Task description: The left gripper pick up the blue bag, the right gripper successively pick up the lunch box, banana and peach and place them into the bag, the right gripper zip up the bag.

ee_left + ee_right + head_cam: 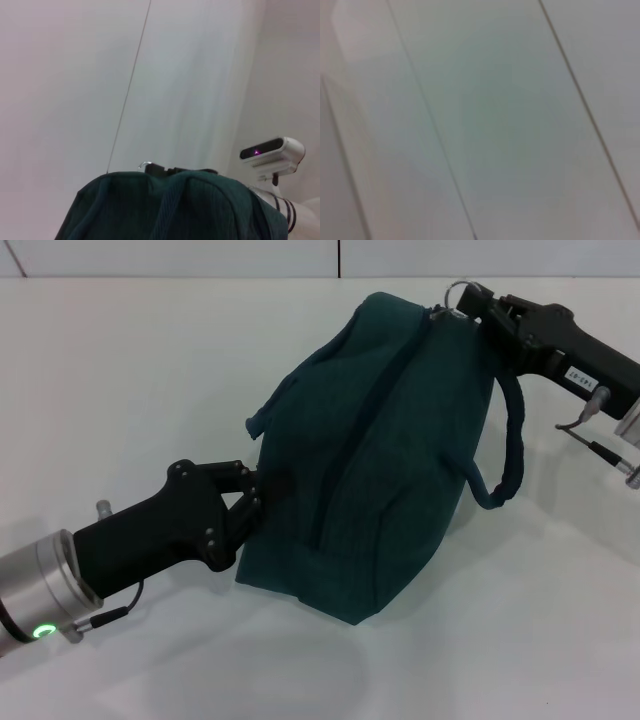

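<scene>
The blue bag [390,450] stands tilted in the middle of the white table, its zipper closed along the top. My left gripper [255,495] is shut on the bag's near left side and holds the fabric. My right gripper [470,308] is at the bag's far top end, shut on the zipper's silver ring pull [455,288]. One loop handle [505,450] hangs down the bag's right side. The bag's top also shows in the left wrist view [175,210]. The lunch box, banana and peach are not in view.
The white table [120,390] spreads around the bag. The left wrist view shows a white camera on my right arm behind the bag. The right wrist view shows only pale wall panels.
</scene>
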Tool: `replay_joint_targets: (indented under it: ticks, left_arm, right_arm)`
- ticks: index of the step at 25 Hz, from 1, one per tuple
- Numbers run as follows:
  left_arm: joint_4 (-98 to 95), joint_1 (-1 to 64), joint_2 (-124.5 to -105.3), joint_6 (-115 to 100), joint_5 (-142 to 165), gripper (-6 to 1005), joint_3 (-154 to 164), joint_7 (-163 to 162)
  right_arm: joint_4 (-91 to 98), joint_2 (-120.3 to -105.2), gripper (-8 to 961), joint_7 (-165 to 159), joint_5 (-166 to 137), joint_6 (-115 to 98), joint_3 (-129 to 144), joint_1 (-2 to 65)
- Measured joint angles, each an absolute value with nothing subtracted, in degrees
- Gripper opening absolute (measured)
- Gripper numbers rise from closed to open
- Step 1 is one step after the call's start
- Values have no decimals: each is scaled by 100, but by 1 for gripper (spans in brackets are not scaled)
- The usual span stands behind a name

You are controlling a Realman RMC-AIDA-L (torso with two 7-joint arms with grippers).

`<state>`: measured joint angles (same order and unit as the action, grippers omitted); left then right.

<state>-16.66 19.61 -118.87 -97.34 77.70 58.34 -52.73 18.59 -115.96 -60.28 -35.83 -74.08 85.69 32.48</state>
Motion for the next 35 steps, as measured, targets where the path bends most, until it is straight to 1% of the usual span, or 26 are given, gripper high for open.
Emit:
replay_joint_targets:
  ticks: [14, 23, 27, 29, 33, 35]
  left_arm:
    - [-1670, 1966, -11890, -9755, 7901, 122, 5830, -5260]
    - [-1670, 2043, -11927, -9732, 7749, 144, 5413, -5601]
    - [-1674, 2180, -11887, -9724, 7747, 230, 5410, -5825]
    - [-1815, 2305, -11821, -9720, 7834, 273, 5457, -6167]
    - [-2665, 2467, -11758, -9546, 8231, 359, 5461, -7503]
    - [-2897, 2517, -11754, -9470, 8344, 360, 5461, -7872]
  right_arm:
    - [1854, -11610, 15, -5619, -3388, -6754, 8588, 3237]
    - [1857, -11618, 15, -5725, -3438, -7111, 9029, 3088]
    - [1857, -11619, 15, -5795, -3428, -7310, 9093, 2985]
    - [1856, -11619, 15, -5798, -3421, -7408, 9124, 2950]
    - [1854, -11619, 15, -5800, -3428, -7456, 9157, 2936]
    - [1854, -11619, 15, -5800, -3431, -7461, 9158, 2935]
